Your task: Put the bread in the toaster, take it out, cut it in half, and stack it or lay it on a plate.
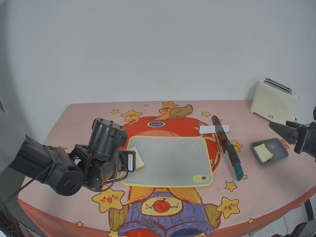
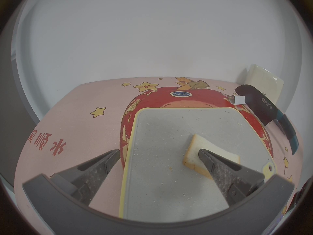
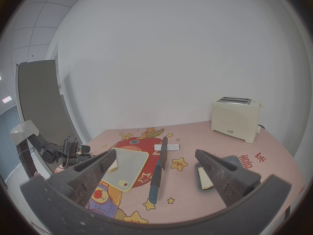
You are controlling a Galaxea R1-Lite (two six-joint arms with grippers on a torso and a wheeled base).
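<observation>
Head view: toasting and cutting look done. One plated half (image 1: 262, 152) lies in the plate (image 1: 279, 147) at right. One board half (image 1: 139, 160) awaits plating on the cutting board's (image 1: 171, 158) left edge. One knife (image 1: 230, 150), one toaster (image 1: 275, 104).
Left wrist view: left gripper (image 2: 159, 152) spread wide beside the board half.
Right wrist view: right gripper (image 3: 155, 152) spread, empty.

Lettering, left unread here, marks the table (image 1: 82, 122), the toaster (image 1: 275, 104), the knife blade (image 1: 220, 132) and the left arm's label (image 1: 130, 161).
</observation>
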